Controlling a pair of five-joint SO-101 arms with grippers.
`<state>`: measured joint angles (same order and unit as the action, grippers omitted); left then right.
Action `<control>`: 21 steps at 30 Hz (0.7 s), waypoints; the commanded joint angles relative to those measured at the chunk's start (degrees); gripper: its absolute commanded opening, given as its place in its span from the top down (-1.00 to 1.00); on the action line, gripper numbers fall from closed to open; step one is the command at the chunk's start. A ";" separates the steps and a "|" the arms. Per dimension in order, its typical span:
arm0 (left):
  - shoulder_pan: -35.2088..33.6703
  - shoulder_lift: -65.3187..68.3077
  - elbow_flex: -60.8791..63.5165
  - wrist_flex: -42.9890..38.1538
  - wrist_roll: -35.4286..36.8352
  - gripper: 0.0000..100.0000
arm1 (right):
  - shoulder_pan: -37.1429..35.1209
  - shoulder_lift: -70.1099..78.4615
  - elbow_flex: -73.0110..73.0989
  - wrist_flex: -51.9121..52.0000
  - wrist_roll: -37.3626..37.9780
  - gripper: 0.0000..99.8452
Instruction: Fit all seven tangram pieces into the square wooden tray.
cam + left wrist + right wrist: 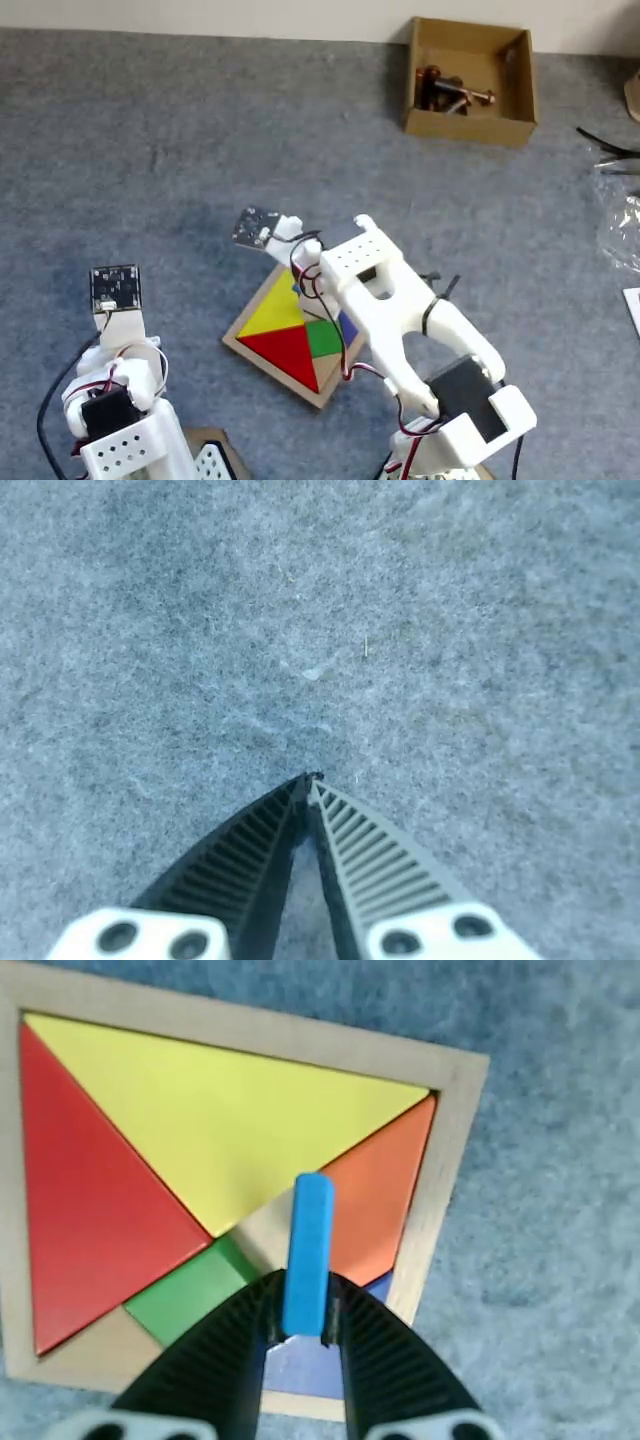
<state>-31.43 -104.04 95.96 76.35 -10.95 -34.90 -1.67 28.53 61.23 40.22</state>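
The square wooden tray point(250, 352) point(250, 1028) lies on the grey carpet with a yellow triangle point(275, 312) point(220, 1110), a red triangle point(285, 349) point(85, 1210), a green piece point(323, 338) point(185, 1295), an orange piece point(380, 1205) and a dark blue piece point(300, 1365) in it. My right gripper point(303, 1320) hangs over the tray, shut on a light blue piece point(308, 1255) held on edge above a bare gap in the middle. My left gripper point(308, 785) is shut over bare carpet, left of the tray at the near edge point(115, 290).
A cardboard box point(470, 80) with metal parts stands at the back right. Cables and a plastic bag point(620, 225) lie at the right edge. Open carpet spreads behind and to the left of the tray.
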 commanded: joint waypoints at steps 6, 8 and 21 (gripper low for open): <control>0.84 -0.31 1.19 0.26 0.53 0.99 | -0.57 -2.95 -0.48 -0.92 0.53 0.99; 0.84 -0.31 1.19 0.26 0.53 0.99 | -0.57 -2.95 -0.40 -0.84 0.53 0.99; 0.84 -0.31 1.19 0.26 0.53 0.99 | -1.10 -3.03 1.89 -1.89 0.53 0.90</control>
<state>-31.43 -104.04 95.96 76.35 -10.95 -34.90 -1.67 30.46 61.14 40.22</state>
